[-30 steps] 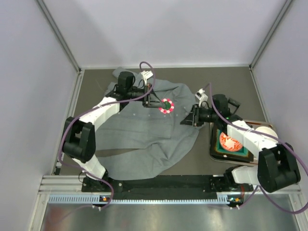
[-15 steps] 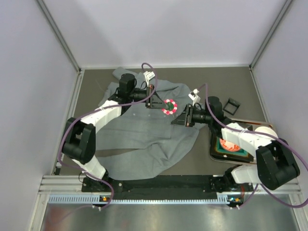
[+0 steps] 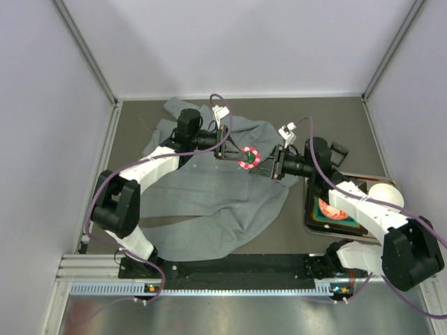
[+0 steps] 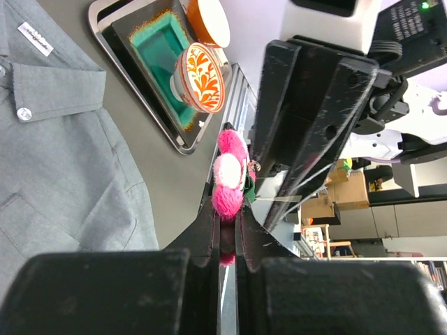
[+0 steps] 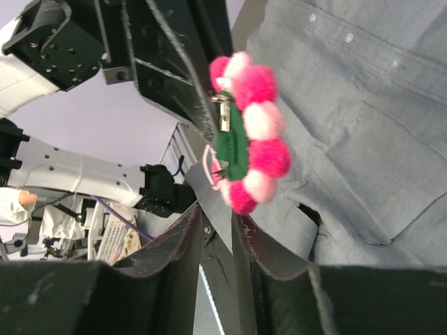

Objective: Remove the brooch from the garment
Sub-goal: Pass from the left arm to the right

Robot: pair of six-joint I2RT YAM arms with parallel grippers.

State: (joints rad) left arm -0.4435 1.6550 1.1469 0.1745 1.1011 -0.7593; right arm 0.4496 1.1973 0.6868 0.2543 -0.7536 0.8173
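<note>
Above the garment (image 3: 199,192), up off the grey cloth, the brooch (image 3: 248,157) sits pinched edge-on in the left gripper (image 3: 236,153). The right gripper (image 3: 261,166) is close against its green back, jaws narrowly parted — gripping or not, I cannot tell.

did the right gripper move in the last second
Yes. In the top view the right gripper has shifted left, away from the tray, and its tips now reach the brooch.
</note>
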